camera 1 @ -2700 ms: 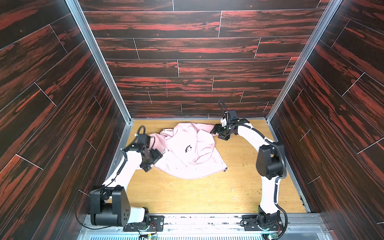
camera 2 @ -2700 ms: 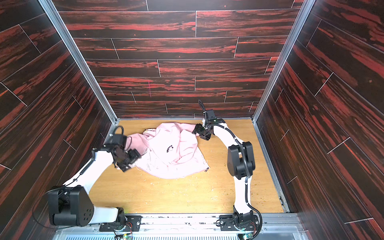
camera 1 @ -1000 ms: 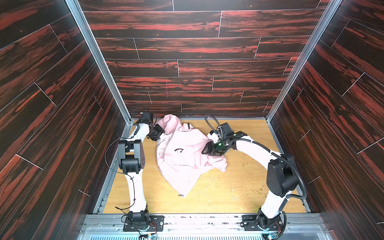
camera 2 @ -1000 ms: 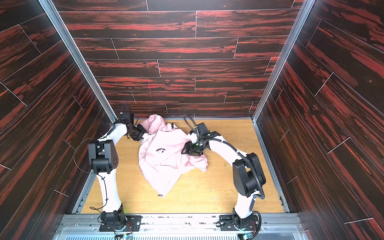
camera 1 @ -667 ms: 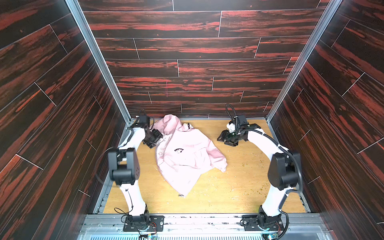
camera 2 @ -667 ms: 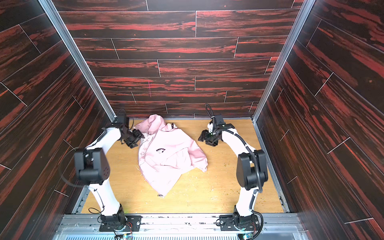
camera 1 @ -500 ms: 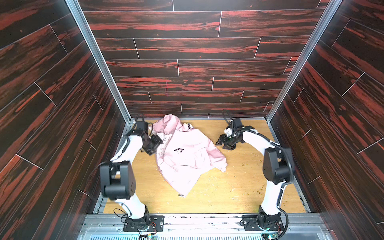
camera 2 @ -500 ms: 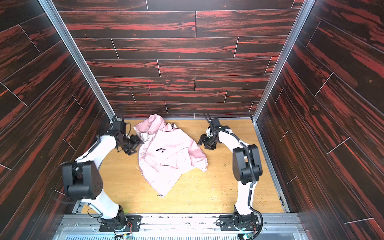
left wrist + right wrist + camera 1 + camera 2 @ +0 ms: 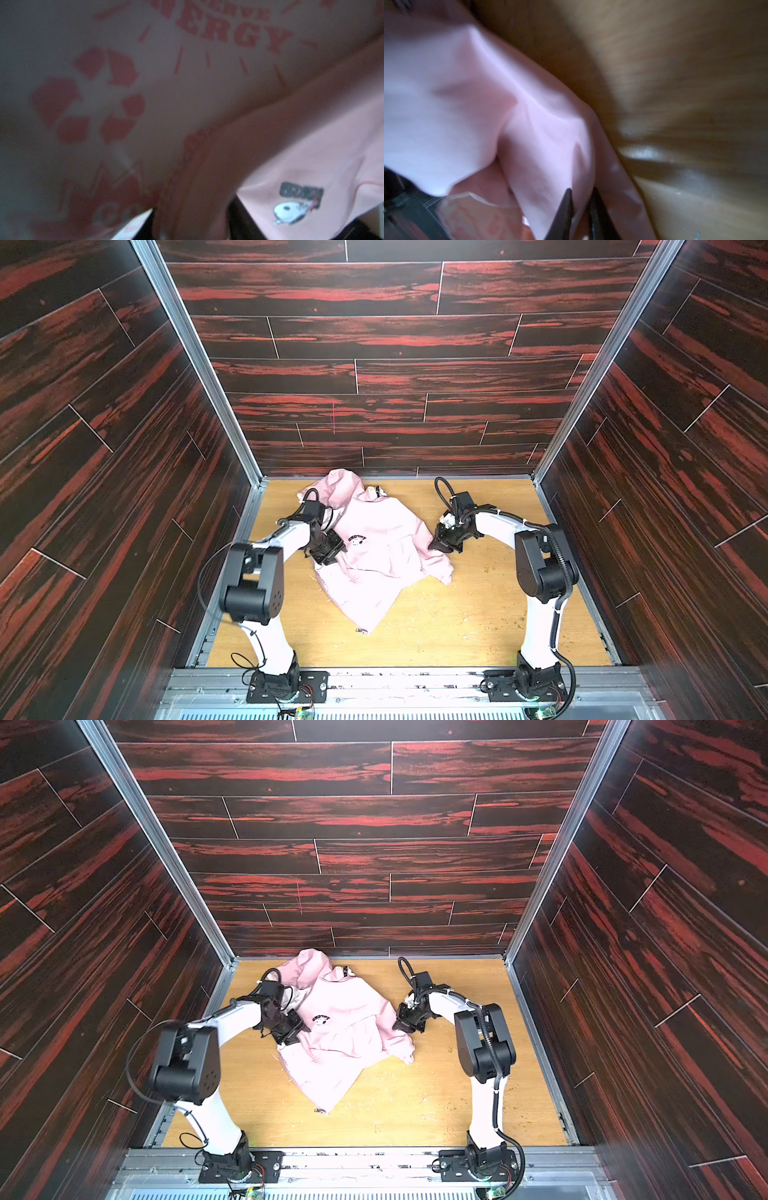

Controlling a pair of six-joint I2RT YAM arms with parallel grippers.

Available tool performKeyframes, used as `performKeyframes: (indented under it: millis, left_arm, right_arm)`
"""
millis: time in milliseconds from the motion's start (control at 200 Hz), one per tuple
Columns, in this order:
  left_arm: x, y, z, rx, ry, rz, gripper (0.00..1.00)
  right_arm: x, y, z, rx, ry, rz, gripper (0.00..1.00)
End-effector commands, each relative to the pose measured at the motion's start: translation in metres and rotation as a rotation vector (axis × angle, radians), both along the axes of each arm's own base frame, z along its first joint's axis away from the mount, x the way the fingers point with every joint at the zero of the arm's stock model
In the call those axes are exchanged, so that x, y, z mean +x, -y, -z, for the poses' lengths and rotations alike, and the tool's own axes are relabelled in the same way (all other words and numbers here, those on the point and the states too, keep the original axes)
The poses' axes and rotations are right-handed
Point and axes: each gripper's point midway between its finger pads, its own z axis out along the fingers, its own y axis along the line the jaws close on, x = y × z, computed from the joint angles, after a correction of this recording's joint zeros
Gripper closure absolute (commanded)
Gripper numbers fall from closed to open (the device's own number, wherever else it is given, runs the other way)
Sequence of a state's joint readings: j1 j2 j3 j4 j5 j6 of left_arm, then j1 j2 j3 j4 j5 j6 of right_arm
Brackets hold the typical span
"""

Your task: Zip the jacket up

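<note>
The light pink jacket (image 9: 382,547) (image 9: 345,1036) lies crumpled on the wooden table (image 9: 436,626), hood toward the back wall and a pointed corner toward the front. My left gripper (image 9: 334,549) (image 9: 297,1031) sits at its left edge beside the dark chest logo (image 9: 357,539). In the left wrist view a thick fold of pink cloth (image 9: 311,155) fills the gap between my left gripper's (image 9: 191,224) dark fingers. My right gripper (image 9: 438,544) (image 9: 400,1025) is at the jacket's right edge. Its jaws (image 9: 580,197) are shut on a thin pink fold (image 9: 467,93). No zipper shows.
Dark red wood-patterned walls (image 9: 374,377) close in the back and both sides. A metal rail (image 9: 395,680) runs along the front, carrying both arm bases. Small crumbs dot the table (image 9: 415,1106). A whitish cloth with red print (image 9: 145,83) fills much of the left wrist view.
Both grippers came in from beside the jacket onto its edges, the left rightward, the right toward the front. The right one shut on a fold. The jacket lies much as before.
</note>
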State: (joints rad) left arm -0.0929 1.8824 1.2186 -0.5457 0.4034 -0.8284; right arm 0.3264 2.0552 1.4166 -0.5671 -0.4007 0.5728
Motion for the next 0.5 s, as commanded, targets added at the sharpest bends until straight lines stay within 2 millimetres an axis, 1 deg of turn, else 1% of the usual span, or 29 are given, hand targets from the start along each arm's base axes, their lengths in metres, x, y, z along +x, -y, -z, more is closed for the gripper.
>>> performKeyframes:
  millis: [0,55,70,95,150,235,240,281,366,496]
  left_arm:
    - [0.024,-0.003,0.002,0.019,0.029,0.025,0.73]
    - [0.036,-0.005,0.001,0.031,0.042,0.035,0.84]
    - [0.033,-0.007,0.003,0.036,0.018,0.037,0.87]
    - [0.037,-0.010,0.002,0.044,0.017,0.036,0.93]
    - [0.047,-0.017,-0.002,0.055,0.030,0.027,1.00]
    - [0.062,-0.031,-0.011,0.062,0.048,0.005,1.00]
    - [0.063,-0.032,-0.011,0.063,0.050,0.001,1.00]
    - [0.069,-0.040,-0.017,0.066,0.063,-0.010,1.00]
    - [0.078,-0.054,-0.030,0.074,0.080,-0.026,1.00]
    - [0.091,-0.071,-0.054,0.089,0.132,-0.036,1.00]
  right_arm:
    - [-0.002,-0.003,-0.024,0.028,0.033,-0.004,1.00]
    - [-0.003,-0.001,-0.039,0.028,0.059,-0.002,1.00]
    - [-0.003,0.000,-0.043,0.026,0.069,-0.002,1.00]
    - [-0.003,0.001,-0.051,0.024,0.086,-0.001,1.00]
    - [-0.004,0.006,-0.070,0.015,0.127,0.002,1.00]
    - [-0.007,0.015,-0.094,0.006,0.171,0.012,1.00]
    - [-0.006,0.019,-0.095,-0.015,0.182,0.020,1.00]
    - [-0.006,0.028,-0.106,-0.037,0.207,0.033,1.00]
    - [-0.007,0.043,-0.127,-0.073,0.253,0.053,1.00]
    - [-0.007,0.067,-0.163,-0.126,0.326,0.091,1.00]
